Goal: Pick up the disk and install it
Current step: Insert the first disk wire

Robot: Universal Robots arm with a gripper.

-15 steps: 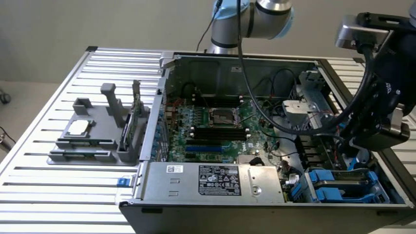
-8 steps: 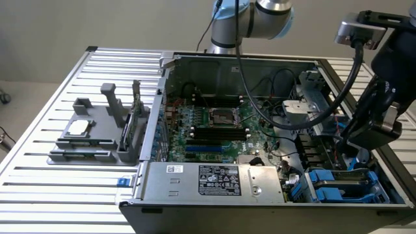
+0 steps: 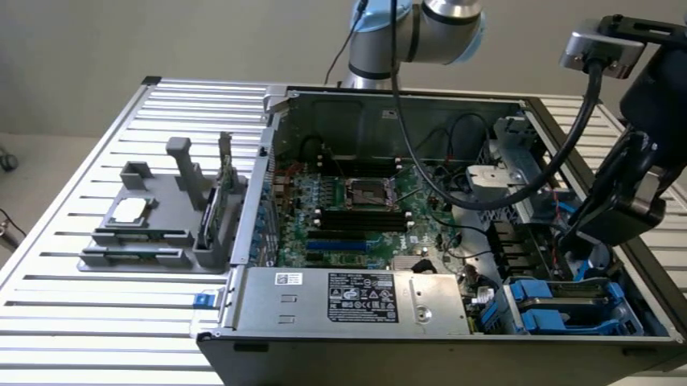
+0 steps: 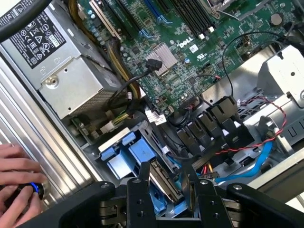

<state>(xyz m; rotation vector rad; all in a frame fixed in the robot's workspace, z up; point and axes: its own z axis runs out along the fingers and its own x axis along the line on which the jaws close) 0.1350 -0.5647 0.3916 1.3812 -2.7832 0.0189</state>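
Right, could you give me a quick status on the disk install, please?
Claw part open and empty above silver-grey metal disk in blue plastic carrier. Disk in blue drive bay, not gripped. Black connectors close beside.

The arm (image 3: 446, 28) stood at the exterior view's upper edge; at its right, the gripper (image 3: 588, 241) pointed down, fingers (image 4: 140, 194) part open and empty.

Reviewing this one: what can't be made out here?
- Wrist view: the disk sits edge-on in the blue bay; its label face is turned away, its lower end behind the fingers.
- Exterior view: where the arm reaches into the case is blocked by its dark wrist housing.
- Wrist view: the hand is cut off by the picture edge; the dark object under it is unidentifiable.
- Exterior view: parts on the grey holder are too small to identify.
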